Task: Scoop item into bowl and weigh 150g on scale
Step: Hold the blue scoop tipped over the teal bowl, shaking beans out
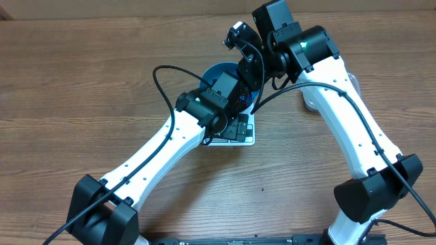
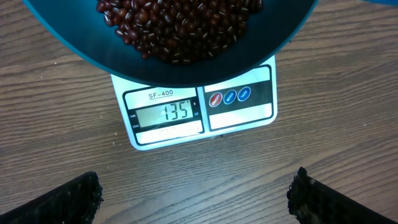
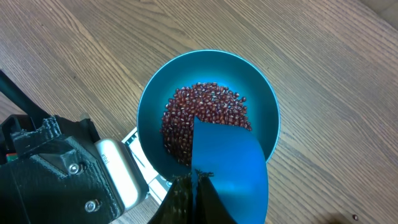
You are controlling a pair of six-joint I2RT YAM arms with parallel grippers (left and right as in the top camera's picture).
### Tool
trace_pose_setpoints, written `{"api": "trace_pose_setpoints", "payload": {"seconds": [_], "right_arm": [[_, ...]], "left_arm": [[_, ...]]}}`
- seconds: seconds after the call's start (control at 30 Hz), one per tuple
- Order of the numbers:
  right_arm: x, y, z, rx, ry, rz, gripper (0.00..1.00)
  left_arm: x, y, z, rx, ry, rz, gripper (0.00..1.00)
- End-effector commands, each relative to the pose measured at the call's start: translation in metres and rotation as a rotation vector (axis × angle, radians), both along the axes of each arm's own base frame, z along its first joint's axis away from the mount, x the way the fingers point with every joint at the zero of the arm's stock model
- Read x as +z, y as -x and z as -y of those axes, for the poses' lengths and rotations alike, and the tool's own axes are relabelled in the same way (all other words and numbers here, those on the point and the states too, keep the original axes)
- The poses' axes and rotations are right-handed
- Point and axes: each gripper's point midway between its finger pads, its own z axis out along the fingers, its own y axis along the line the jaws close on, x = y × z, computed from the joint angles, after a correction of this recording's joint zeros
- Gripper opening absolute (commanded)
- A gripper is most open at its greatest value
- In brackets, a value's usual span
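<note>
The blue bowl (image 3: 146, 106) stands on the white scale (image 2: 239, 121) and holds a heap of dark red-brown beans (image 3: 205, 112). The scale's display (image 2: 165, 112) reads 135. My right gripper (image 3: 194, 177) is shut on the small blue scoop (image 3: 230, 165), which hangs over the near side of the bowl with its back toward the camera; its inside is hidden. My left gripper (image 2: 196, 196) stands wide open over bare table just in front of the scale, its fingers (image 2: 78, 199) touching nothing.
From overhead both arms meet over the bowl (image 1: 216, 71) and scale (image 1: 246, 135), hiding most of them. A pale, clear container (image 1: 310, 102) peeks out from behind the right arm. Bare wooden table (image 1: 82, 82) lies all around.
</note>
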Motion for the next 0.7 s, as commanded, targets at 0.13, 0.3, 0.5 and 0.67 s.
{"api": "trace_pose_setpoints", "payload": {"seconds": [0.13,0.3,0.5,0.67], "right_arm": [[0.0172,0.0006,-0.0002,-0.003,-0.03,0.032,0.07],[0.0171,0.0006,-0.0001,-0.003,-0.03,0.033,0.07],[0.0172,0.0006,-0.0002,-0.003,-0.03,0.032,0.04],[0.0183,-0.0012,-0.0008,0.0,-0.033,0.043,0.04]], "left_arm": [[-0.0059,0.0016,-0.001,-0.017,-0.008,-0.014,0.99],[-0.0059,0.0016,-0.0011,-0.017,-0.008,-0.014,0.99],[-0.0059,0.0016,-0.0011,-0.017,-0.008,-0.014,0.99],[-0.0059,0.0016,-0.0011,-0.017,-0.008,-0.014,1.0]]}}
